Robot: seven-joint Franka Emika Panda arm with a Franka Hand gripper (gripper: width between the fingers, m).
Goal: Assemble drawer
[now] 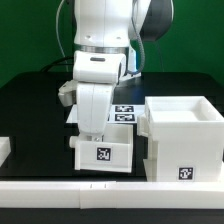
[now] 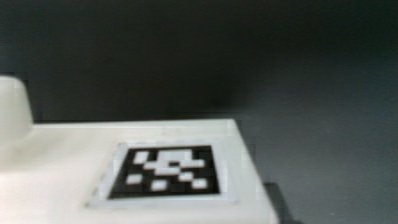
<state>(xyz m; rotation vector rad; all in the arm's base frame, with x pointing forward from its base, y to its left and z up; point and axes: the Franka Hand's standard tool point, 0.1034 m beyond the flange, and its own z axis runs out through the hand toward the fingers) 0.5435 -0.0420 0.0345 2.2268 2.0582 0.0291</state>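
Note:
A small white drawer tray (image 1: 103, 153) with a black-and-white tag on its front hangs in my gripper just above the black table at the centre left. My gripper (image 1: 96, 132) reaches straight down onto the tray's back part; its fingertips are hidden by the hand and the tray. The large white cube-shaped case (image 1: 185, 140), open at the top and tagged on its front, stands at the exterior view's right, just beside the tray. The wrist view shows a white tagged surface (image 2: 169, 170) very close, with a rounded white part (image 2: 11, 110) at its edge. No fingers show there.
A long low white rail (image 1: 110, 190) runs along the front edge. The marker board (image 1: 125, 112) lies flat behind the tray, partly hidden by the arm. A white piece (image 1: 4, 150) is cut off at the exterior view's left edge.

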